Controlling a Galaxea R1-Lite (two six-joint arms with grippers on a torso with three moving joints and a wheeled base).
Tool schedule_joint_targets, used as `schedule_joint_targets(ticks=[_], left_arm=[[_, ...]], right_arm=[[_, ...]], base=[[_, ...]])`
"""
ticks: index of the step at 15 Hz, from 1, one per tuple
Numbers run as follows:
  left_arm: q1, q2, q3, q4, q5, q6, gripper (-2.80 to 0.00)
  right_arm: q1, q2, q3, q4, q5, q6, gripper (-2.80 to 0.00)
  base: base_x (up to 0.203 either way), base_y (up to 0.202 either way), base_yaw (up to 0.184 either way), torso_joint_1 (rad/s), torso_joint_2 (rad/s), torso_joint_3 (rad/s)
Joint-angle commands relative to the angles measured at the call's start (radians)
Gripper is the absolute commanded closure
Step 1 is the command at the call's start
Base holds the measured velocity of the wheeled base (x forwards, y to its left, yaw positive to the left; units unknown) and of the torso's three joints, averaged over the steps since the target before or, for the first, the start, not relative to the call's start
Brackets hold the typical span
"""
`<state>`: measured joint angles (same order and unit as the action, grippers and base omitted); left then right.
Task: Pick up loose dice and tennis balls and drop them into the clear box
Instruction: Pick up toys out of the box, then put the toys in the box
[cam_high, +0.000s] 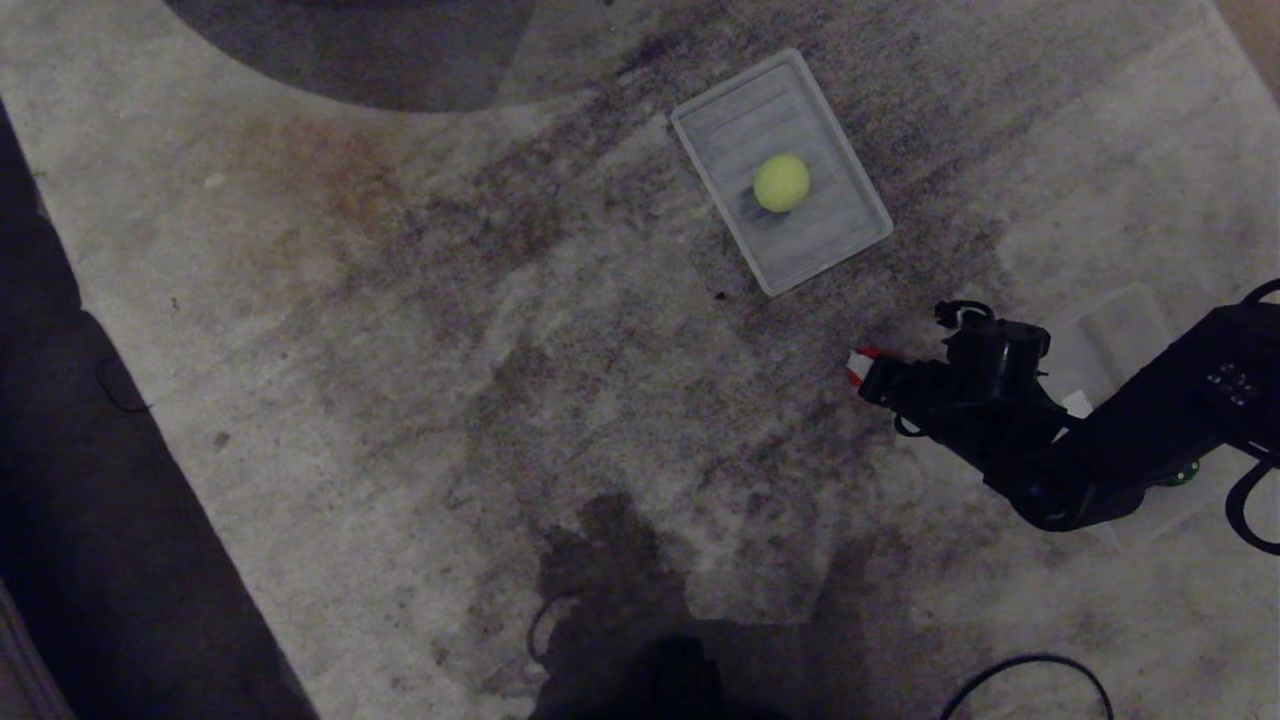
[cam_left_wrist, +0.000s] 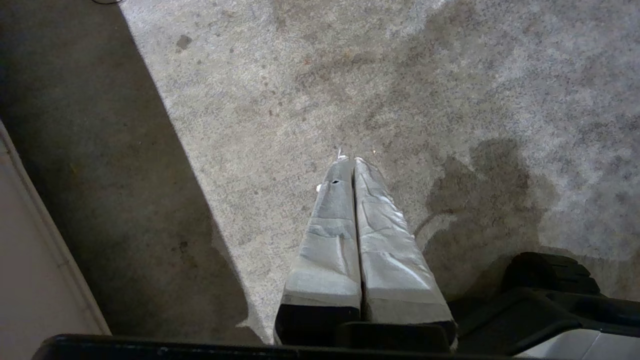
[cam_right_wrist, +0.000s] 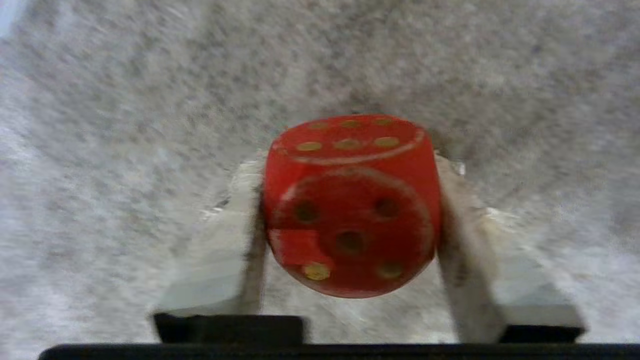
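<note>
The red die (cam_right_wrist: 350, 205), soft-cornered with yellowish dots, sits between the right gripper's (cam_right_wrist: 350, 220) pale fingers (cam_right_wrist: 465, 225), which press both its sides, low over the carpet (cam_high: 400, 350). Near it the clear box (cam_high: 860, 215) lies tilted, holding one tennis ball (cam_high: 781, 182). The left gripper (cam_left_wrist: 352, 165) hangs closed, empty.

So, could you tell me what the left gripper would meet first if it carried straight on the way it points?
Most likely only the carpet. The left gripper, fingers pressed together and empty, points down at bare floor; nothing lies ahead of its tips, though depth is unclear.
</note>
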<state>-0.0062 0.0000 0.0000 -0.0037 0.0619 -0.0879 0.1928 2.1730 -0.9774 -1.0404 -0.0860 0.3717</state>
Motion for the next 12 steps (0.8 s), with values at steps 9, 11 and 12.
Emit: schedule_joint_targets(ticks=[9,11,12], left_arm=[[0.000,0.002,0.002,-0.001,0.000,-0.001,0.00],[0.000,0.002,0.002,-0.001,-0.001,-0.001,0.00],[0.000,0.002,0.002,-0.001,0.001,-0.001,0.00]], right_arm=[[-0.010,-0.390,0.228,0.250,-0.004,-0.049,0.00],[-0.029,-0.543,0.316,0.331,-0.009,-0.089,0.00],[-0.053,-0.583,0.359,0.354,-0.030,-0.105,0.00]], base=[[0.000,0.000,0.000,0.000,0.00,0.000],[0.000,0.000,0.000,0.000,0.00,0.000],[0.000,0.000,0.000,0.000,0.00,0.000]])
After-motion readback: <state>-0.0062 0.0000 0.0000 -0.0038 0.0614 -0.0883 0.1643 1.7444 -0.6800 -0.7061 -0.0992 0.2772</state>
